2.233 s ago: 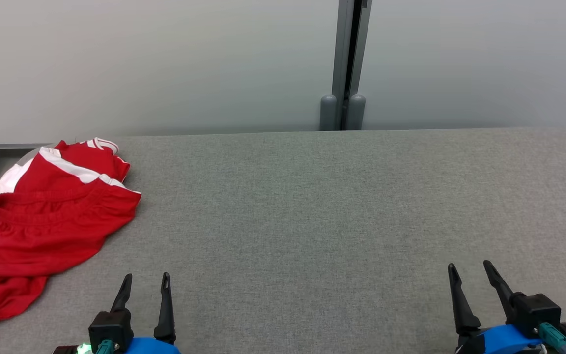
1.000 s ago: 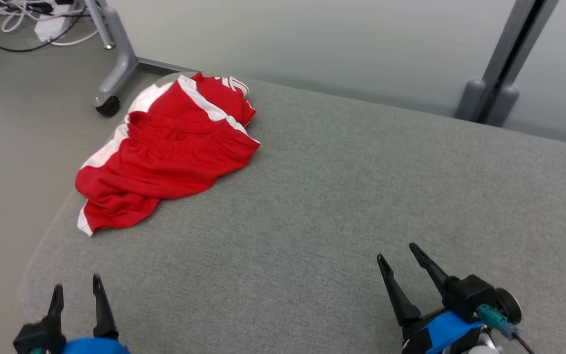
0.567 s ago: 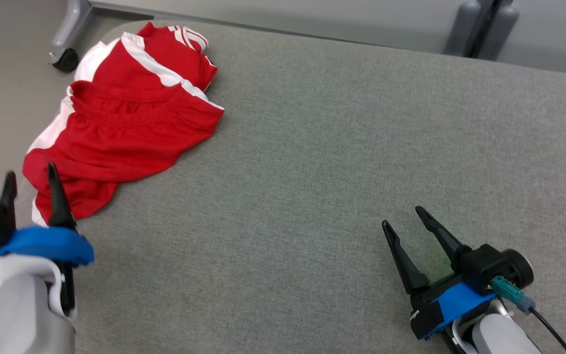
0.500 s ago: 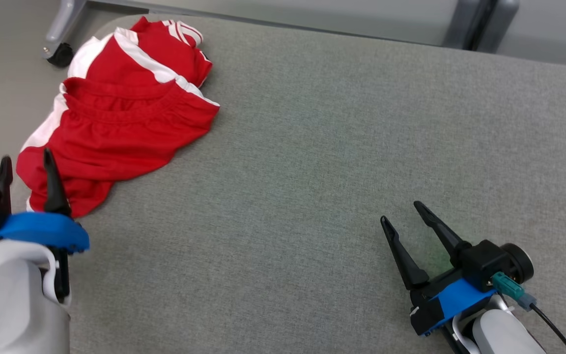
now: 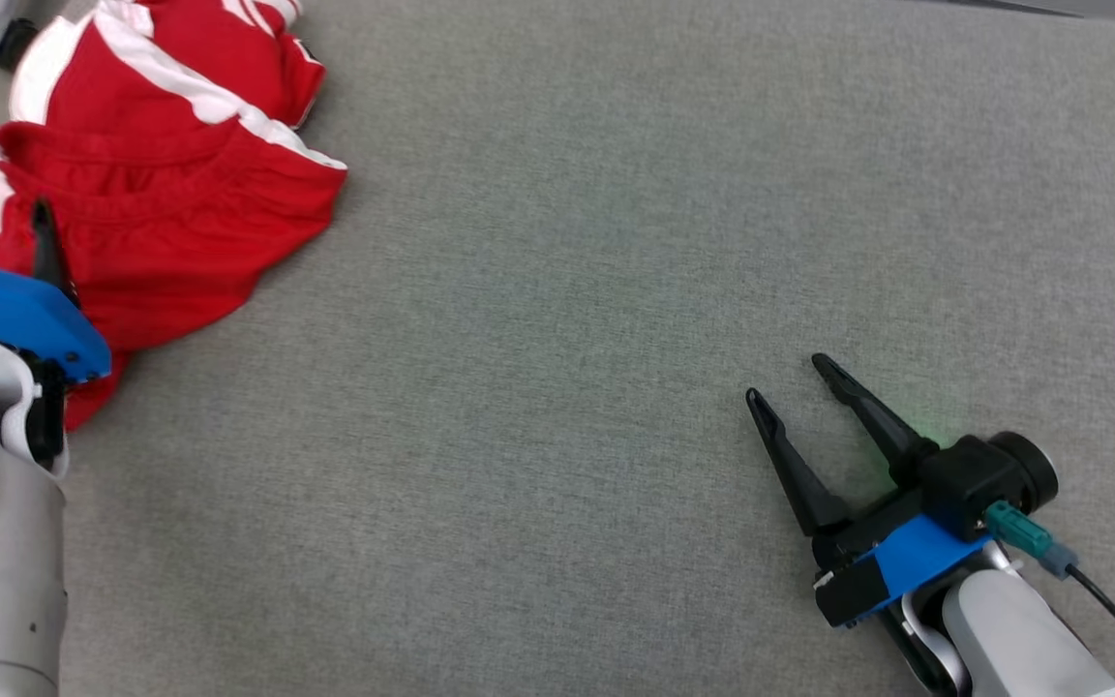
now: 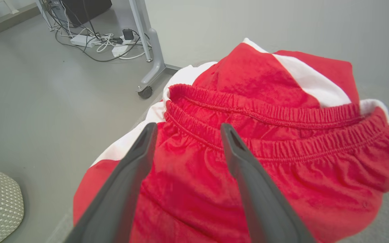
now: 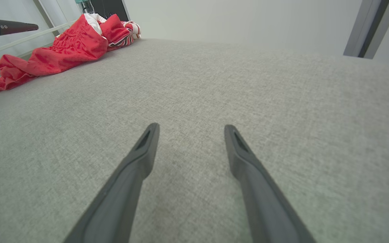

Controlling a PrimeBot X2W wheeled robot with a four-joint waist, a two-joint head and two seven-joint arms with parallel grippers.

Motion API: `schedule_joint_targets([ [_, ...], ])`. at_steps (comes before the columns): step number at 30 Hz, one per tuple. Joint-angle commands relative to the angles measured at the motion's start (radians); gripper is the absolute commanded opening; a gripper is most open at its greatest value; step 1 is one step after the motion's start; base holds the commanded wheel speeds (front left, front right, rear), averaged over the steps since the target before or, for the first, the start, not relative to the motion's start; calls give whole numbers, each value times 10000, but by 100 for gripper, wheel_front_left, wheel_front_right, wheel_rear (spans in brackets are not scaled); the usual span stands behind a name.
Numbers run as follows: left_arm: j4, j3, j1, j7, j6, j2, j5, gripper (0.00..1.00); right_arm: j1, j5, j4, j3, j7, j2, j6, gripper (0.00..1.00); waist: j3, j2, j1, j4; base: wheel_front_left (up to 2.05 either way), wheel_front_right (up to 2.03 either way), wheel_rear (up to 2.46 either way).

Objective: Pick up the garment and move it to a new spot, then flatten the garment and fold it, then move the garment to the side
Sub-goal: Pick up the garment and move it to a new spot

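Grey surface (image 5: 616,242), red shorts (image 5: 161,194) at its left edge; my left hand (image 6: 189,128), apart, hangs above the waistband (image 6: 282,116): I'd pinch the elastic squarely. Right hand (image 5: 787,378) apart too.

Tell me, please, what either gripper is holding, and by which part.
Nothing is held: left gripper open over the red shorts, right gripper open well away from them.

Left wrist view: white woven basket (image 6: 2,199) at eight o'clock, castered frame leg (image 6: 154,57) and tangled cables (image 6: 93,37) at eleven o'clock, on grey floor (image 6: 46,101).
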Motion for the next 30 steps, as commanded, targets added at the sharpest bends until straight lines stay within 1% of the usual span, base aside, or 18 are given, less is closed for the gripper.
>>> schedule_joint_targets([
  [1, 212, -39, -199, 152, -59, 41, -98, 100, -87, 124, 136, 20, -25, -157, -1, 100, 109, 0, -1, -64, 0, 0, 0],
  [3, 548, 38, -367, 456, -62, 41, -269, 100, -141, 213, 200, 121, -2, -219, -2, 100, 217, 0, -1, -192, 0, 0, 0],
  [7, 908, 134, -575, 705, -44, 36, -510, 100, -156, 300, 299, 165, 5, -349, -8, 100, 348, 0, -1, -353, 0, 0, 0],
  [12, 1502, 159, -513, 921, -46, -101, -733, 100, -102, 428, 494, 157, 30, -503, -10, 100, 489, 0, -1, -487, 0, 0, 0],
  [13, 1619, 158, -487, 945, -21, -111, -772, 53, -104, 459, 505, 159, 30, -528, -10, 100, 499, 0, -1, -505, 0, 0, 0],
  [14, 1719, 169, -469, 939, -2, -117, -794, 39, -107, 470, 532, 147, 30, -537, -10, 100, 507, 0, -1, -525, 0, 0, 0],
  [15, 1800, 192, -469, 904, -1, -133, -827, 0, -109, 475, 551, 135, 30, -530, -10, 100, 512, 0, -1, -544, 0, 0, 0],
  [17, 1881, 167, -502, 790, -5, -117, -845, 0, -137, 505, 564, 125, 30, -517, -10, 100, 484, 0, -1, -574, 0, 0, 0],
  [20, 1719, 52, -634, 238, -14, 73, -773, 0, -144, 546, 523, 97, 29, -423, -10, 100, 353, 0, -1, -608, 0, 0, 0],
  [25, 1162, -298, -938, -1077, -32, 239, -527, 0, -32, 583, 451, -44, 15, -174, -7, 100, 1, 0, -1, -600, 0, 0, 0],
  [28, 610, -537, -1277, -1546, -46, 159, -490, 0, 87, 595, 452, -193, -6, -41, -2, 100, -235, 0, -1, -567, 0, 0, 0],
  [30, 127, -935, -1427, -1681, -53, 25, -457, 0, 116, 603, 476, -291, -10, 96, -1, 100, -429, 0, -1, -587, 0, 0, 0],
])
